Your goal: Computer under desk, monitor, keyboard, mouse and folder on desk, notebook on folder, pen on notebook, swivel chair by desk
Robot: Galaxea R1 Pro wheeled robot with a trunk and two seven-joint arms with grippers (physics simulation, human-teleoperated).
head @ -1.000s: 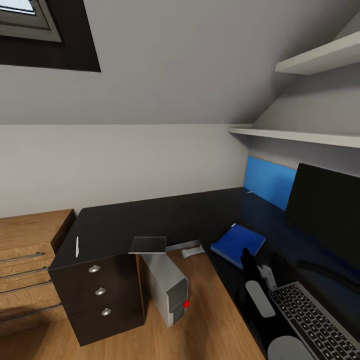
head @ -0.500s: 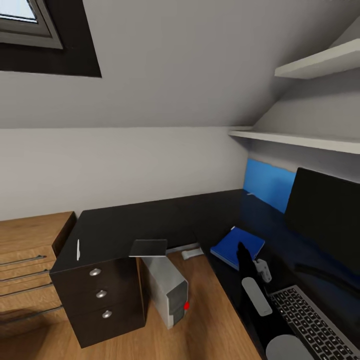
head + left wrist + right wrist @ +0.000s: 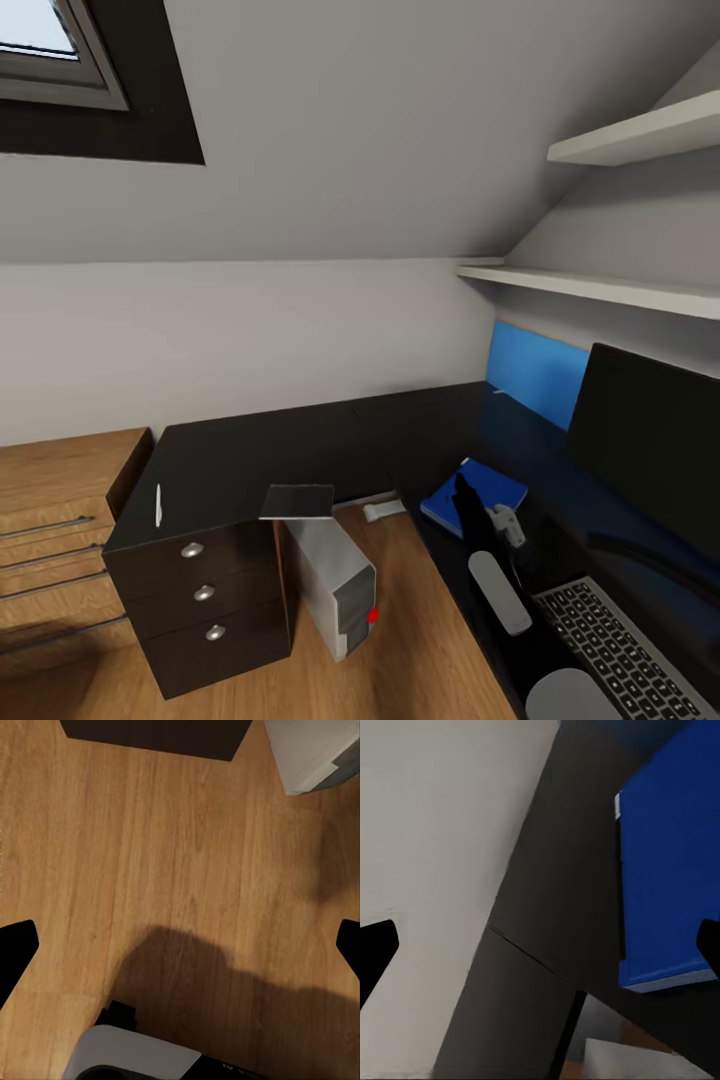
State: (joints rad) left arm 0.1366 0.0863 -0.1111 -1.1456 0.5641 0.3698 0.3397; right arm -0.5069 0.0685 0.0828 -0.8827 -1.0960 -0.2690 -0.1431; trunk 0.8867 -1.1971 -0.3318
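We see the folder (image 3: 477,494), flat and bright blue with a dark spine, lying on the glossy black tabletop (image 3: 300,445) near the monitor (image 3: 650,440). Our right pincer (image 3: 462,492) hangs just over its near edge, fingers spread apart; the left pincer (image 3: 180,945) likewise gapes above the oak floor (image 3: 150,855).

From my head camera, the desk (image 3: 300,450) bends from ten o'clock round to three. The pen (image 3: 157,504) lies on its left wing, the notebook (image 3: 297,500) just right of it on the front edge. The computer (image 3: 335,580) stands on the floor below the notebook, beside the drawers (image 3: 203,592). At two o'clock the folder (image 3: 490,487) lies on the desk, with my right gripper (image 3: 464,497) over its near edge. The monitor (image 3: 650,440) stands at three, the keyboard (image 3: 625,650) before it.
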